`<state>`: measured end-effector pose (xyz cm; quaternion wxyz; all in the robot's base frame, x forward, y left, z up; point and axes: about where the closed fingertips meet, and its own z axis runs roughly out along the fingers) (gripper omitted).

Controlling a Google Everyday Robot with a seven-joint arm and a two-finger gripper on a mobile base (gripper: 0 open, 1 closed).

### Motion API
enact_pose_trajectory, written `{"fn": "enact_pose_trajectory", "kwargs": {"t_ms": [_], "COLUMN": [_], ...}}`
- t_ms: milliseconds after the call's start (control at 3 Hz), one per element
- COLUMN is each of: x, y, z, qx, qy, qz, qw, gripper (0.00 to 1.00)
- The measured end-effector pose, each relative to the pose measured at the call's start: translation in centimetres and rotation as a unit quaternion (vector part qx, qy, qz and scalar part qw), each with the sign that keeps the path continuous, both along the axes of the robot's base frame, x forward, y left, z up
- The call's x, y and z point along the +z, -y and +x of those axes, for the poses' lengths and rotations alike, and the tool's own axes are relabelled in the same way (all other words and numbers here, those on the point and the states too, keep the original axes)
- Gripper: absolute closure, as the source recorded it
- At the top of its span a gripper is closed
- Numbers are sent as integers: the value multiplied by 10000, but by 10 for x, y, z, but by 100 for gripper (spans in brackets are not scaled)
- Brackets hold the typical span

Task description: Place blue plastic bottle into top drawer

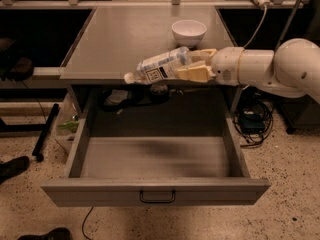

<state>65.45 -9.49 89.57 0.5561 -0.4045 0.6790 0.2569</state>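
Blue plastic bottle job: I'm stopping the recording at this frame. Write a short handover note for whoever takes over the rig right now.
Gripper: shut on the blue plastic bottle, reaching in from the right side of the camera view.
Bottle: lying roughly level in the grip, cap end pointing left, at the front edge of the table top and above the rear of the drawer.
Top drawer: pulled out, a few items visible inside at the back.
White bowl: on the table top behind the bottle, not part of the job.
Done: drawer open, bottle grasped.
Left: lower the bottle into the drawer and release it.
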Motion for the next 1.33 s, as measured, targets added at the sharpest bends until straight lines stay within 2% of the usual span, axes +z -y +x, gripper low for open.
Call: {"fn": "enact_pose_trajectory", "kwargs": {"t_ms": [333,667,1000,1333], "x": [1,-8,-8,-21], "y": [12,24,24,15], "z": [-26,-60,-60,-66], "qx": [-98,-20,-19,38], "qy": [10,-24,-25,-150], "qz": [1,-90,-89,67], "qw": [10000,10000,10000,9999], "gripper": [100,100,100,100]}}
